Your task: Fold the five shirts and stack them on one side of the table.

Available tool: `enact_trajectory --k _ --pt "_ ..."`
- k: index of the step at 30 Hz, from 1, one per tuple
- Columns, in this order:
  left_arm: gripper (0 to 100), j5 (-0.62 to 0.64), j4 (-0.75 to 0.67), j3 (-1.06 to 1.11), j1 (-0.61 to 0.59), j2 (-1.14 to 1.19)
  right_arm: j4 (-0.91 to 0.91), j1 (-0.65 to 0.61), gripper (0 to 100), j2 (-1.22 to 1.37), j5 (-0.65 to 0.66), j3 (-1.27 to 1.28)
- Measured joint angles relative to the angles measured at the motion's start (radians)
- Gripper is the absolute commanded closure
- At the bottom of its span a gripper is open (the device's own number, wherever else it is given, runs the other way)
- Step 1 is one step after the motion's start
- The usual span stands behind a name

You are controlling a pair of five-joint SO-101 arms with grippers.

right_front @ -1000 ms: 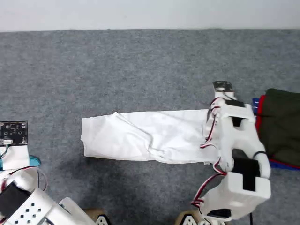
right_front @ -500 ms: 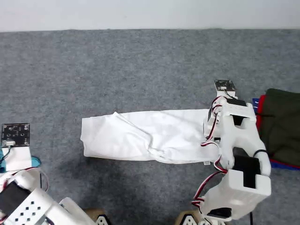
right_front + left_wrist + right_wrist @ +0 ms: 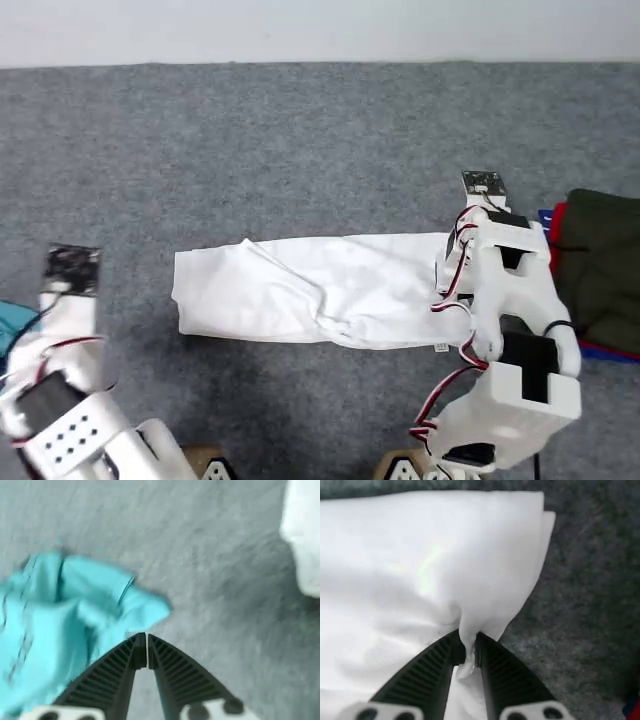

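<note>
High view. The work surface is a grey, felt-like mat (image 3: 300,130) covering almost the whole frame. A pale wall (image 3: 300,30) forms a narrow band along the top edge.

The white shirt (image 3: 320,290) lies at the centre of the frame, folded into a long band. Its long axis runs left to right, nearly level, with the creased end toward the left. Which end carries the collar cannot be told.

The right arm (image 3: 510,300) stands over the band's right end. In the right wrist view, the right gripper (image 3: 468,652) has its jaws clamped on a pinch of the white shirt at that end's edge.

At the right edge of the frame lies a stack of folded garments (image 3: 600,265), dark green over red and blue, just beside the right arm.

The left arm (image 3: 60,400) occupies the lower left corner, well apart from the white shirt. In the left wrist view, the left gripper (image 3: 147,650) has its jaws together with nothing between them, above the mat beside a crumpled teal shirt (image 3: 55,610).
</note>
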Motion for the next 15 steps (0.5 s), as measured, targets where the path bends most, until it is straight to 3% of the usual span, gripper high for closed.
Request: enact_trajectory --k 5,10,15 --pt "98 0.069 -0.167 0.110 0.146 0.000 0.023 0.003 99.0 -0.017 0.000 0.002" --pt "98 0.207 -0.330 0.199 0.187 0.000 0.109 0.011 99.0 -0.132 0.000 0.018" --pt "98 0.238 -0.489 0.279 0.195 0.002 0.242 0.008 99.0 -0.296 0.087 -0.009"
